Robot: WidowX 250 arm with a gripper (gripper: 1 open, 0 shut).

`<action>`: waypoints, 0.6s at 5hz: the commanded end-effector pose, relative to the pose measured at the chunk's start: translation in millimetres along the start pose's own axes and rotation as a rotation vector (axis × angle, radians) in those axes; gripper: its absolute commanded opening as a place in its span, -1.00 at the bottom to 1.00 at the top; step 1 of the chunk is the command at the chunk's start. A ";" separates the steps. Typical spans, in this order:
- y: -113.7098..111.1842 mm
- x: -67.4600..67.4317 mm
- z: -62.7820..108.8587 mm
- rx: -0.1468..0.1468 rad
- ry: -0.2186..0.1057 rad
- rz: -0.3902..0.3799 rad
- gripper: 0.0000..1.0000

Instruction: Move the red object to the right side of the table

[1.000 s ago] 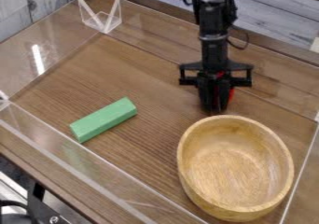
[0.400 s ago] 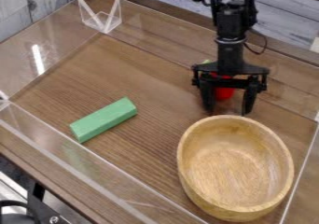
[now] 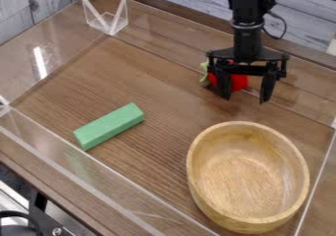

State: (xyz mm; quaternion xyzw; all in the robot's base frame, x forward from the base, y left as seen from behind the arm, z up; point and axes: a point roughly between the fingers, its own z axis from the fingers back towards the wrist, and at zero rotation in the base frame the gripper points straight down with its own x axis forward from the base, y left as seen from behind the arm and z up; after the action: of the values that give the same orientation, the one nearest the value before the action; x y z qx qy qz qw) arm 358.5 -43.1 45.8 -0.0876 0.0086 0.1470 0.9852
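The red object (image 3: 237,81), a small glossy toy fruit, rests on the brown wood-grain table (image 3: 144,73) toward its far right. My gripper (image 3: 249,92) hangs straight down just above it, open, with its black fingers (image 3: 269,86) spread apart. The left finger hides part of the fruit. Nothing is held between the jaws.
A round light wooden bowl (image 3: 194,167) sits at the front right, close below the gripper. A green rectangular block (image 3: 108,126) lies left of the bowl. Low clear acrylic walls (image 3: 46,58) border the table, and a clear folded stand (image 3: 105,18) is at the back left.
The gripper went from shut on the red object to open, letting it go on the table. It then rose and shifted slightly right and farther back.
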 end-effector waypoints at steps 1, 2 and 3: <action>-1.2 15.8 25.6 -0.014 -0.087 0.009 1.00; 1.0 19.0 26.4 -0.007 -0.097 0.020 1.00; 4.5 22.3 25.6 0.000 -0.103 0.029 1.00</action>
State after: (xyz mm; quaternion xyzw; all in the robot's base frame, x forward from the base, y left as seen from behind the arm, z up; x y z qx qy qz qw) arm 368.3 -31.4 49.7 -0.0751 -0.0073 0.1649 0.9834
